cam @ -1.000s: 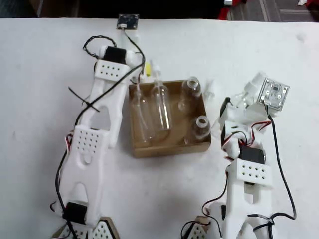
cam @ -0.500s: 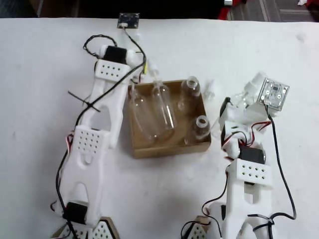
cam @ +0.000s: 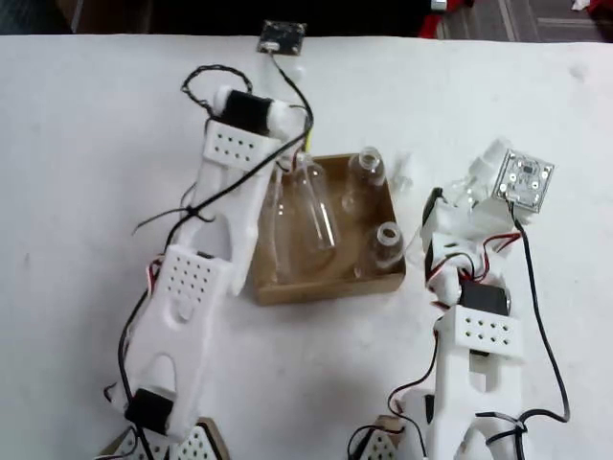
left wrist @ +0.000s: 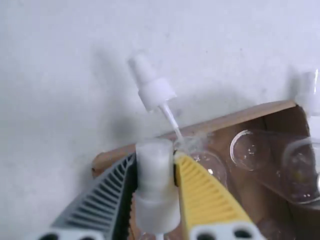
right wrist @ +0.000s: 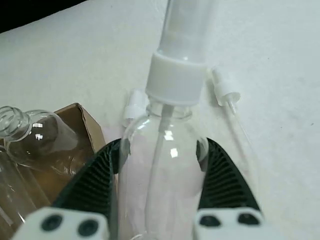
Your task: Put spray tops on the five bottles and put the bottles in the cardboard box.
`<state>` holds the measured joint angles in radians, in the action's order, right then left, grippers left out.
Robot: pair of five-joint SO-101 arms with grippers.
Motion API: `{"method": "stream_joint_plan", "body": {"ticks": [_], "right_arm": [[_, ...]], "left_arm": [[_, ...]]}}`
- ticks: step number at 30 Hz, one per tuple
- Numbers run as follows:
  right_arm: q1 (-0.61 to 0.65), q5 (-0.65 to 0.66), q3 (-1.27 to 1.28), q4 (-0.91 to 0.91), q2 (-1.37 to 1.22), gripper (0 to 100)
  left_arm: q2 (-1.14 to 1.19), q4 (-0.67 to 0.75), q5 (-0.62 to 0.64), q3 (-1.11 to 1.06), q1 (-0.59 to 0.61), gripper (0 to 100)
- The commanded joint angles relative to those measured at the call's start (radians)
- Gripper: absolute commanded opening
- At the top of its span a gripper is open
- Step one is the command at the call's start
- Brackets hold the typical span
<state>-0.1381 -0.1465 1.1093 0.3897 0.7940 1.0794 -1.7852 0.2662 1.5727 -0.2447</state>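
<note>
My left gripper (left wrist: pixel 155 161) is shut on a white spray top (left wrist: pixel 154 190) above the far rim of the cardboard box (cam: pixel 326 284). A loose spray top (left wrist: pixel 150 90) lies on the table just beyond that rim, its tube pointing at the box. In the box, two clear bottles lie on their sides and two open bottles (cam: pixel 366 172) (cam: pixel 386 245) stand upright. Right of the box, my right gripper (right wrist: pixel 162 148) is shut on a clear bottle (right wrist: pixel 160 170) that has a spray top (right wrist: pixel 177 75) on it.
Two more loose spray tops (right wrist: pixel 225 93) (right wrist: pixel 134 104) lie on the white table near the box's far right corner. The left arm (cam: pixel 215 230) stretches along and partly over the box's left side. Black cables (cam: pixel 206 81) loop behind it.
The left arm has swung to the right, over the box's left edge. The bottles lying in the box have shifted and tilted. The right arm has stayed still.
</note>
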Motion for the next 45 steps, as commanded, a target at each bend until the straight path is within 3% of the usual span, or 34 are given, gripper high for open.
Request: {"method": "stream_joint_plan", "body": {"ticks": [1,19,27,35,45], "right_arm": [[0.012,0.031,-0.002,-0.024,0.024,1.8],[0.008,0.034,0.006,-0.045,0.024,1.8],[0.007,0.037,0.006,-0.045,0.025,1.8],[0.007,0.038,0.006,-0.045,0.028,1.8],[0.007,0.038,0.006,-0.045,0.028,1.8]], "left_arm": [[-0.099,-0.008,0.044,-0.075,-0.036,2],[-0.619,0.002,0.044,-0.712,-0.134,2],[-0.82,0.103,0.044,-1.045,-0.159,2],[-1.089,0.362,0.031,-1.493,-0.165,3],[-1.567,0.753,-0.078,-2.044,-0.174,3]]}}
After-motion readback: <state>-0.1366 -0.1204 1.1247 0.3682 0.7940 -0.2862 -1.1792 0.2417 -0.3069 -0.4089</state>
